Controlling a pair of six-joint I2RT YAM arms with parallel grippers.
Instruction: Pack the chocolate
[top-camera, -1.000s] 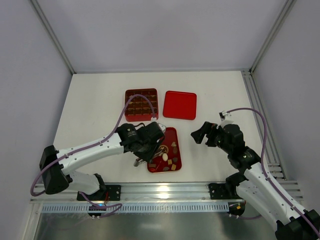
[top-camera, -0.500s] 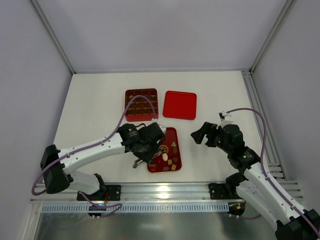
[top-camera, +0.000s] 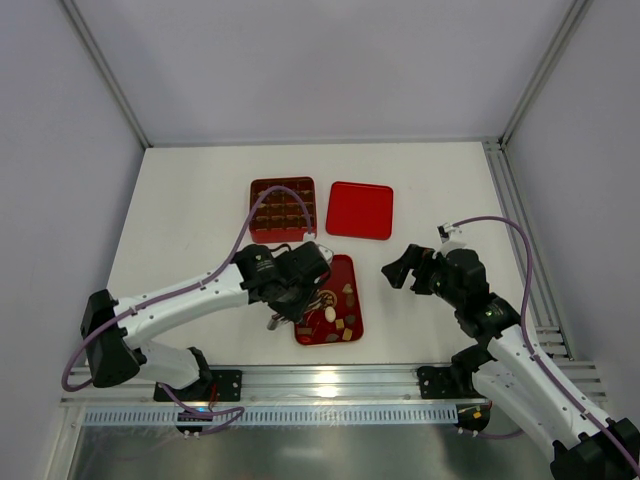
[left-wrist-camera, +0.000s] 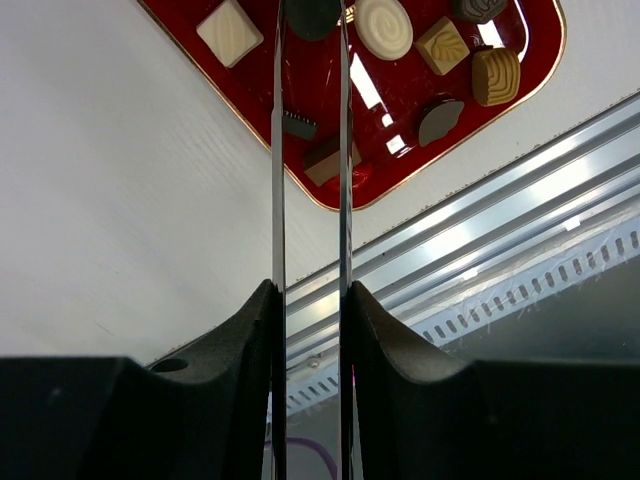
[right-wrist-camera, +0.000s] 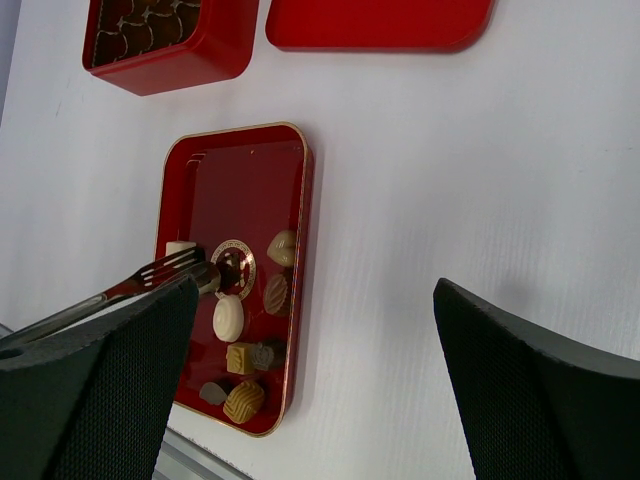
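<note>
Thin metal tongs (left-wrist-camera: 277, 150) pinch a dark, perhaps round chocolate (left-wrist-camera: 312, 14).

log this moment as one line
left gripper: shut on tongs | tong tips: around dark chocolate in red tray | right gripper: open, holding nothing, right of tray

White matte table (top-camera: 190, 200), evenly lit. Plain pale grey walls (top-camera: 300, 70) beyond and beside the right gripper (top-camera: 397, 268). Aluminium corner posts (top-camera: 105, 72). Slotted rail (top-camera: 350, 412) behind it.
</note>
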